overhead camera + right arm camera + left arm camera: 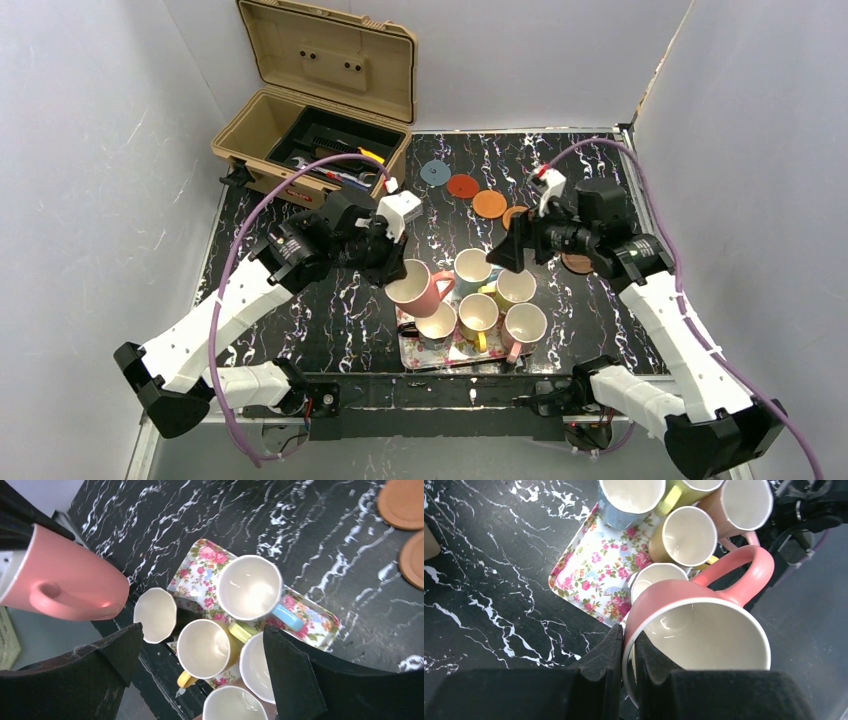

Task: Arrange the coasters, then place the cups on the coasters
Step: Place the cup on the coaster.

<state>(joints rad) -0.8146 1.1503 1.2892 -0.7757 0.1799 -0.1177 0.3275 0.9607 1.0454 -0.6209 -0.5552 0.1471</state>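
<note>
Currently the left gripper (626, 642) pinches the rim of a glossy pink ceramic mug (704, 630), tilted above the floral rectangular tray (589, 575). That thin hold could slip, and the wide-open right gripper (200, 650) might bump the other mugs (250, 587) below.

Black table (340, 310) with white marble veining. Far side has a diagonal row of flat coasters, each just beside the next: blue-grey coaster (435, 172), red coaster (462, 186), orange coaster (489, 204), then second orange coaster (513, 213), partly hidden. Brown coaster (577, 264) sits nearer the right edge, mostly hidden. Floral tray (594, 575) at near edge, centre. Tan toolbox (310, 140), lid open, at far left corner.
</note>
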